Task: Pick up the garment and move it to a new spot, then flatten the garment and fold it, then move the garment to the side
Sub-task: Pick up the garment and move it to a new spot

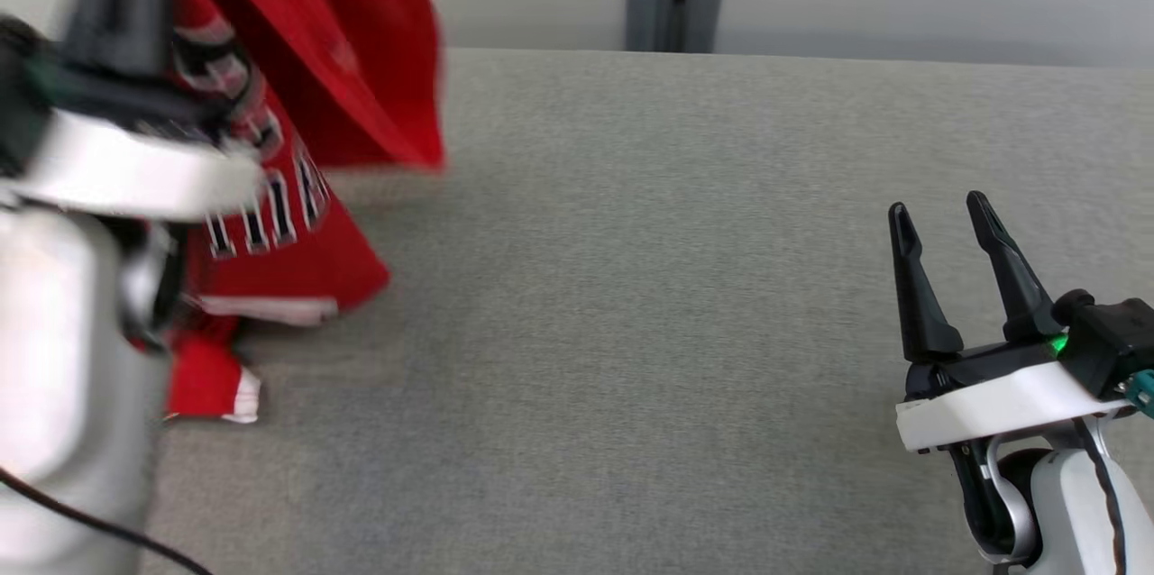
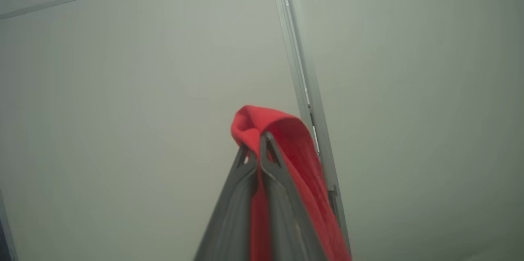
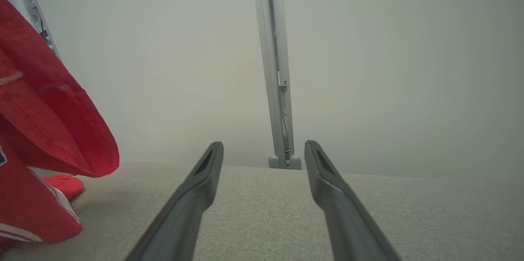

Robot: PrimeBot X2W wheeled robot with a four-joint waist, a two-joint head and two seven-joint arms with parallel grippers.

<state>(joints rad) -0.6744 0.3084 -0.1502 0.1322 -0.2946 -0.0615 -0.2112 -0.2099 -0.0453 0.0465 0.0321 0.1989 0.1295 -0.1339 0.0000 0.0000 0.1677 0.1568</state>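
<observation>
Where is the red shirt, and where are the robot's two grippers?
red jersey [image 1: 352, 43], head view, the lifted plain red cloth.
left gripper [image 2: 257, 142], left wrist view, between its shut fingertips.
right gripper [image 1: 938, 205], head view, between its open fingertips.

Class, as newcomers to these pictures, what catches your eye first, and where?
A bright red garment hangs at the left, its lower end on the grey table. The left gripper holds a fold in shut jaws; the right gripper, jaws open, hovers at lower right.

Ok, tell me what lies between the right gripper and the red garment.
Only bare grey table. In the head view, the stretch from the right gripper to the red garment holds no object. The right wrist view agrees.
</observation>
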